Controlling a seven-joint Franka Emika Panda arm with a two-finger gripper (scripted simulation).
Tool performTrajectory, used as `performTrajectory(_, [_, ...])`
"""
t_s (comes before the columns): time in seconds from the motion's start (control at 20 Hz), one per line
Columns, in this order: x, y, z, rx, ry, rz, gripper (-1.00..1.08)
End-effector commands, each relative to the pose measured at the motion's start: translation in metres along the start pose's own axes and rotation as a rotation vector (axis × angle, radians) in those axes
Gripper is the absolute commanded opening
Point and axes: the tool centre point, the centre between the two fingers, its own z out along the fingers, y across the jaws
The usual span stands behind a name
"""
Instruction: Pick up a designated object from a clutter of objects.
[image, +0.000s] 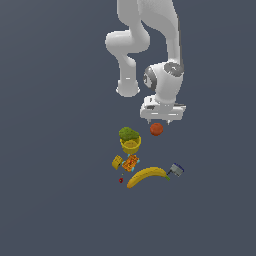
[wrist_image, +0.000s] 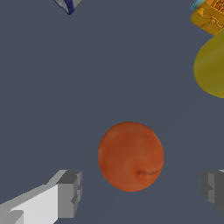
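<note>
Arm poised over the red-orange ball beside the clutter.

The gripper hangs just above the ball, its jaws spread wide with the ball between the fingers, untouched. The ball lies apart from the yellow cup, green lump, patterned box and banana.
</note>
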Motion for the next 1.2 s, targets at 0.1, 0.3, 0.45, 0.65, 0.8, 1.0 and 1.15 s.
performTrajectory(0.1, [-0.001,0.000,0.009,0.000,-0.001,0.000,1.00])
performTrajectory(0.3, [-0.001,0.000,0.025,0.001,-0.001,0.000,1.00])
performTrajectory(0.45, [-0.002,0.000,0.037,0.001,-0.001,0.000,1.00])
performTrajectory(0.65, [-0.002,0.000,0.046,0.001,0.000,0.000,1.00])
performTrajectory(0.8, [-0.001,-0.001,0.049,0.001,0.000,0.000,1.00])
performTrajectory(1.0, [-0.001,-0.001,0.049,0.001,0.000,0.000,-1.00])
performTrajectory(1.15, [-0.001,-0.001,0.049,0.001,0.000,0.000,-1.00])
